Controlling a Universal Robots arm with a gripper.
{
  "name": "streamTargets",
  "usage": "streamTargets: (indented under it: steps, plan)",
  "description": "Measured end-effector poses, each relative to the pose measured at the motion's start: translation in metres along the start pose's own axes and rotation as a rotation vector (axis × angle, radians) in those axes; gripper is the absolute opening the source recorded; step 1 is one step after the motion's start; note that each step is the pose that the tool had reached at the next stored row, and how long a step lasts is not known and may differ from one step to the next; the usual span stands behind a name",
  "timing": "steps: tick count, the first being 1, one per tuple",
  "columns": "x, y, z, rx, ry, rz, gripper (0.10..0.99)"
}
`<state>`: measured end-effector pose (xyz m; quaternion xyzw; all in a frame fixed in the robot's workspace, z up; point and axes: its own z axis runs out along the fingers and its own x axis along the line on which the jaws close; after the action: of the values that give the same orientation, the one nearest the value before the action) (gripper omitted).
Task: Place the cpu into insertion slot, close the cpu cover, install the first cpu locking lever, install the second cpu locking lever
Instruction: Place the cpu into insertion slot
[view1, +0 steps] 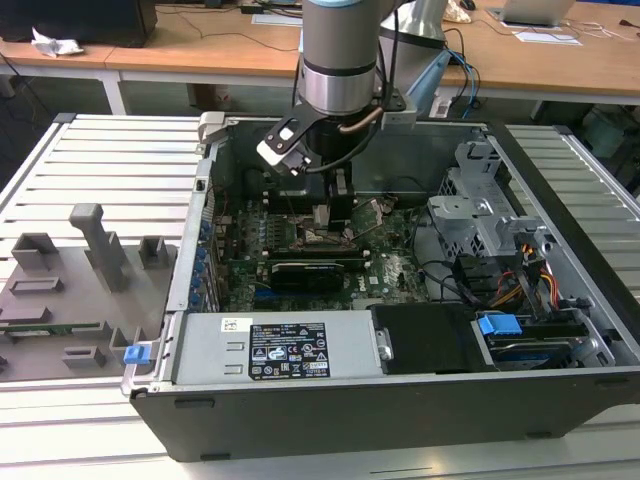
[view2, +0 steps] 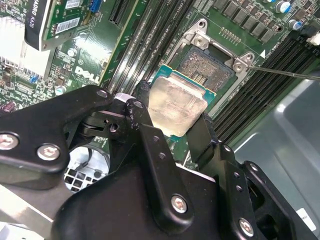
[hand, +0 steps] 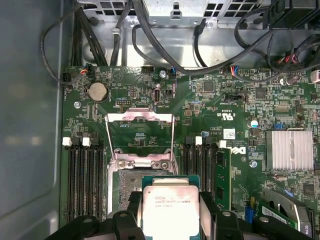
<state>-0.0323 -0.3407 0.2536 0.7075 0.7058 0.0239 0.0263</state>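
The cpu (view2: 177, 107), a small square chip with a silvery-tan top, sits between the black fingers (view2: 146, 125) of my gripper (view2: 175, 114), which is shut on its two edges. In the first wrist view the cpu (hand: 170, 210) hangs just off the insertion slot (hand: 125, 182), overlapping one side of it. The bare contact field of the insertion slot (view2: 210, 67) is uncovered. The cpu cover (hand: 140, 117) is swung open and lies back over the green board. A thin lever rod (view2: 282, 73) sticks out beside the socket. From outside, the gripper (view1: 322, 215) is low inside the computer case.
Black memory slots (hand: 85, 175) flank the socket on both sides. A long black card (view1: 305, 272) lies across the board, with a finned heatsink (hand: 292, 150) nearby. Cables (hand: 165, 45) hang along the case wall. A power supply (view1: 280, 350) and drive cage (view1: 480, 200) fill the case's other corners.
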Motion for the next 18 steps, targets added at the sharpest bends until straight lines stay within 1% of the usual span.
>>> streamTargets:
  steps: [14, 18]
  plan:
    - [0.0000, -0.0003, 0.0047, 0.000, 0.0001, 0.000, 0.541]
    - [0.0000, -0.0006, 0.0085, 0.000, -0.0001, 0.000, 0.541]
